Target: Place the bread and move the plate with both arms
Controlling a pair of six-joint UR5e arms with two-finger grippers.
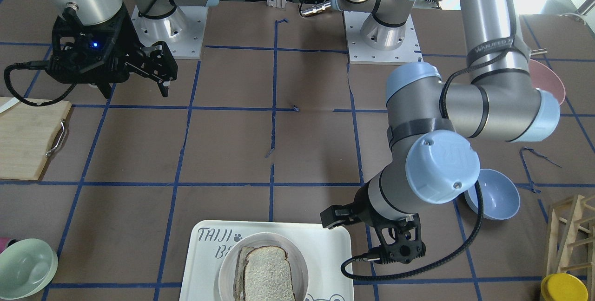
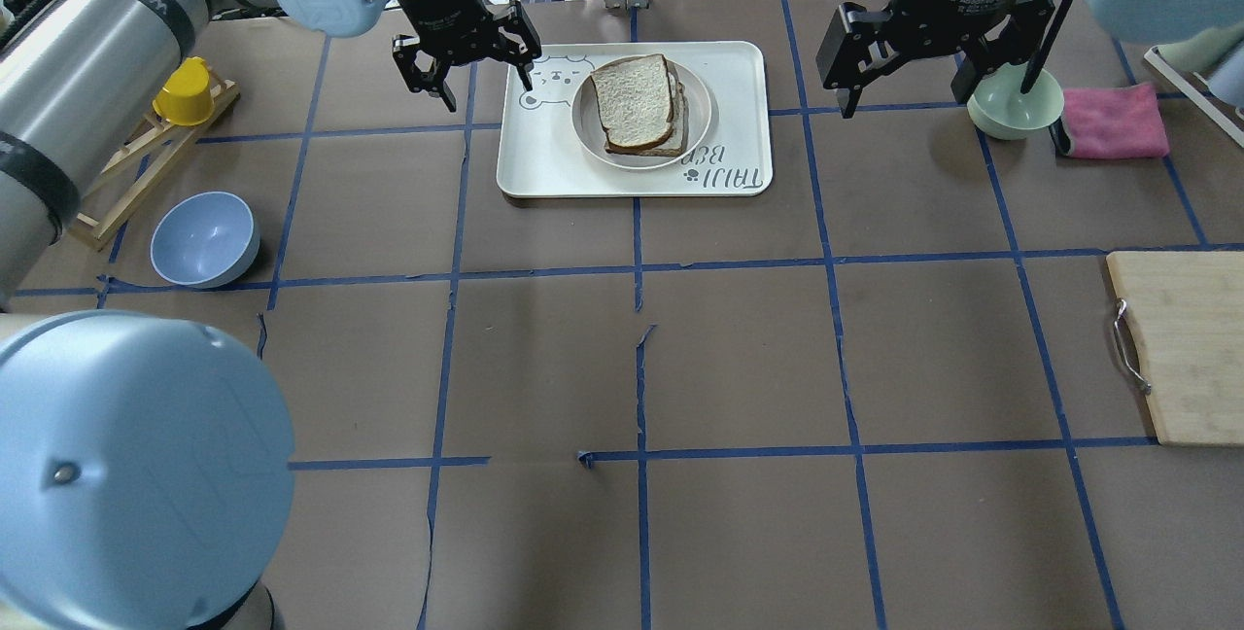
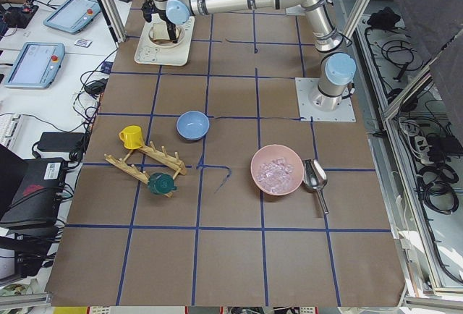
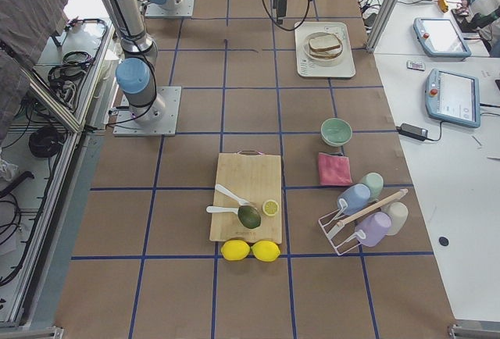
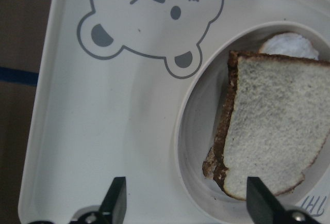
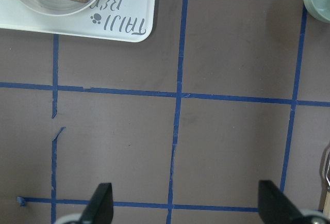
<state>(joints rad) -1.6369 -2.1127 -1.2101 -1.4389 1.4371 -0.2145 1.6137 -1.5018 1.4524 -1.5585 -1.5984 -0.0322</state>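
The bread (image 2: 632, 101) lies on top of a second slice (image 2: 680, 132) on the round cream plate (image 2: 583, 120), which sits on the white TAIJI BEAR tray (image 2: 530, 163). The bread also shows in the left wrist view (image 5: 273, 131) and the front view (image 1: 267, 273). My left gripper (image 2: 486, 90) is open and empty above the tray's left edge, beside the plate. In the left wrist view its fingertips (image 5: 116, 203) span the plate's rim (image 5: 183, 146). My right gripper (image 2: 904, 90) is open and empty, hovering right of the tray.
A green bowl (image 2: 1011, 105) and a pink cloth (image 2: 1113, 120) lie right of the right gripper. A blue bowl (image 2: 204, 239) and a yellow cup (image 2: 185, 93) on a wooden rack are at the left. A cutting board (image 2: 1181, 358) is at the right edge.
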